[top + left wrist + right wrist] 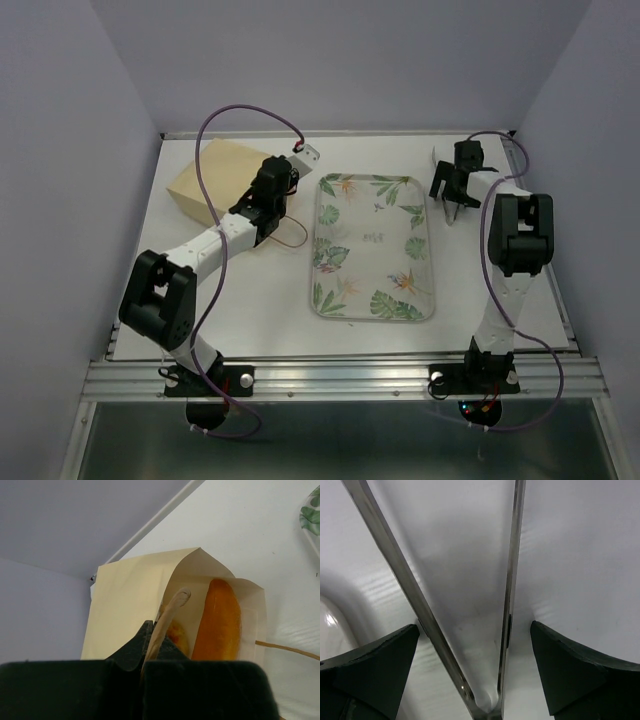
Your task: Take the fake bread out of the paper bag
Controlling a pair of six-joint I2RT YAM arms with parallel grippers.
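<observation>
Tearing of thin paper is judged the chief risk. The left gripper (pixel 155 637) is seen clenched on one loop handle (pixel 172 605) of the paper bag (pixel 130 605), and a sharp pull could rip that twisted cord from the wall. It could equally drag the whole light bag across the table (pixel 500 300) rather than open it. The bag is laid on its side to the left of the tray (pixel 375 270), by that tray's far corner, with its mouth turned toward the tray. Of the fake bread (pixel 220 630), a long loaf (pixel 219 610) and one smaller orange piece (pixel 176 632) are shown just inside the mouth; none is seen on the tray. If the bag were tipped, these glossy, hard-looking pieces could be expected to slide out and roll past the tray's shallow rim. To the right of the tray, near its other far corner, the right gripper (pixel 474 626) is seen with fingers spread wide and the two flat steel arms of a pair of tongs (pixel 402 585) between them. One finger is touched by an arm and a gap is shown at the other, so a firm hold cannot be confirmed and the tongs might be dropped. The bag is matte, creased kraft; the tray is smooth, white and leaf-printed.
</observation>
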